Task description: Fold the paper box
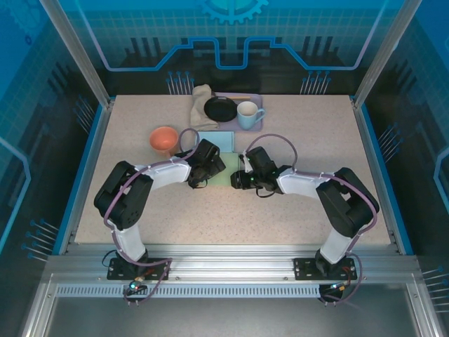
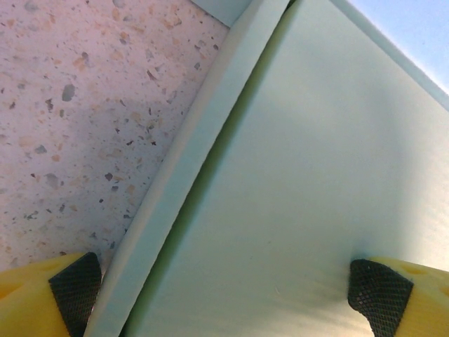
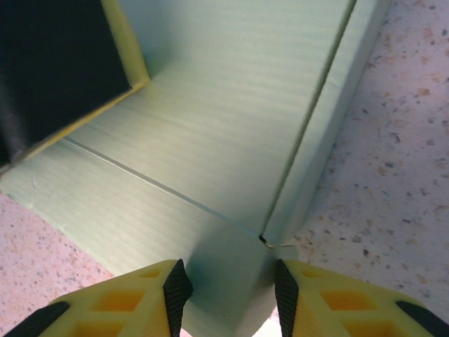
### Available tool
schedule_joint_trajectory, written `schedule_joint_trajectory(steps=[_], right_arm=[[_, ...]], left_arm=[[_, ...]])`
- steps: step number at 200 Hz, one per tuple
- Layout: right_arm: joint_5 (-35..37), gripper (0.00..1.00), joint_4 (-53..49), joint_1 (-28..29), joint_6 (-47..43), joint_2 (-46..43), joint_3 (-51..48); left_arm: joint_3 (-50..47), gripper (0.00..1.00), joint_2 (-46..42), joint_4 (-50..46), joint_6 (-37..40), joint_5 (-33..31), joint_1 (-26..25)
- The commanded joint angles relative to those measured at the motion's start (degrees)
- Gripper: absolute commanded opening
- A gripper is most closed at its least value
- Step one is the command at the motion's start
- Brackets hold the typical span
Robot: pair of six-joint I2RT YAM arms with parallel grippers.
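Evidently the right gripper (image 3: 230, 295) is about to do the holding. Its black pads (image 3: 177, 289) stand part closed, with a pale green corner flap of the paper box (image 3: 210, 126) between them, not yet pinched. The pads sit just where a raised side wall meets a crease across the floor panel.

The left gripper (image 2: 224, 298) has its fingers (image 2: 76, 293) spread wide and holds nothing. One pad hangs over bare table outside the box's long edge and the other is over the inner panel, so the narrow upturned wall runs between them. Whether that inner pad touches the card cannot be told.

On this evidence the fold is midway, with walls partly stood up and corners not yet locked. The next move likely calls for the right arm to turn its flap inward along the crease. Meanwhile the left should close on the wall or press the panel flat, so the thin card neither buckles nor slides.

From above, the box lies mid-table (image 1: 231, 217) on a speckled surface, between both wrists. Beyond the box sits a purple tray (image 1: 257, 100) carrying a black pan (image 1: 220, 109) and a pale mug (image 1: 247, 114), with a crumpled cloth (image 1: 200, 109) beside it. An orange bowl (image 1: 164, 138) stands off the box's far left corner. A blue backdrop (image 1: 231, 42) walls the cell.
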Motion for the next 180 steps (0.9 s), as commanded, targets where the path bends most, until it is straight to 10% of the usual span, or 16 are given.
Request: schedule_joint_trajectory(steps=[1, 180], right_arm=[[-0.5, 0.4, 2.09, 0.99, 2.23, 0.95, -1.9], [8.26, 0.37, 8.63, 6.16, -4.39, 1.56, -6.41]], left_arm=[[-4.01, 0.97, 3.95, -9.76, 0.38, -1.03, 0.18], [-3.94, 0.97, 3.84, -10.26, 0.76, -1.34, 0.19]])
